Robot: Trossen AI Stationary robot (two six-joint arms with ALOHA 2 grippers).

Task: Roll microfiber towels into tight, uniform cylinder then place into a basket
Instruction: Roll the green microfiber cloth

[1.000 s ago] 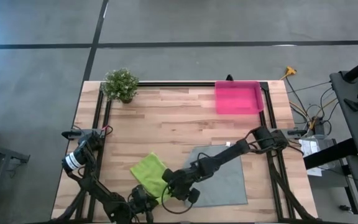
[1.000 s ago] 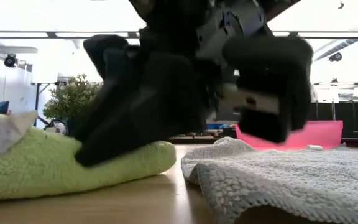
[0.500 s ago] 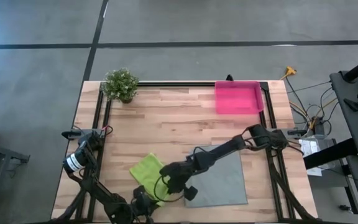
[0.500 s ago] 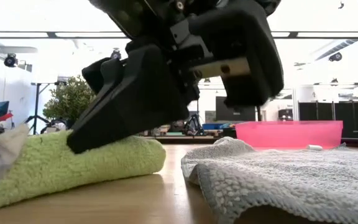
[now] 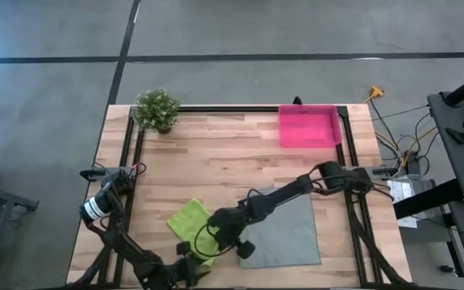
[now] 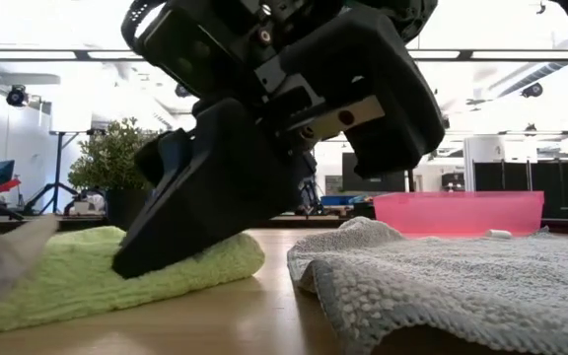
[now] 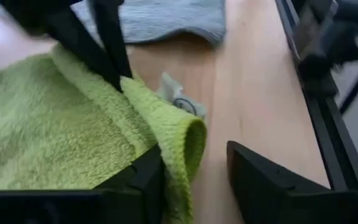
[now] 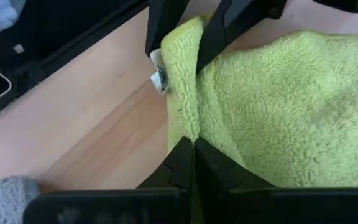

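Right gripper (image 8: 193, 149): fingers pressed together, pinching a fold of the lime green towel (image 5: 193, 229).
Left gripper (image 7: 194, 171): jaws parted, astride the towel's folded edge near the table's front.
Lime green towel: lies partly folded on the table, front left of the grey towel (image 5: 284, 227).
Basket (image 5: 308, 126): at the far right corner, well apart.

Looks like a robotics lab or workshop; grey concrete floor (image 5: 47, 97) with dark tape lines; loose cables (image 5: 401, 137) beside the wooden table (image 5: 216, 153); open hall with ceiling lights (image 6: 535, 89) behind.
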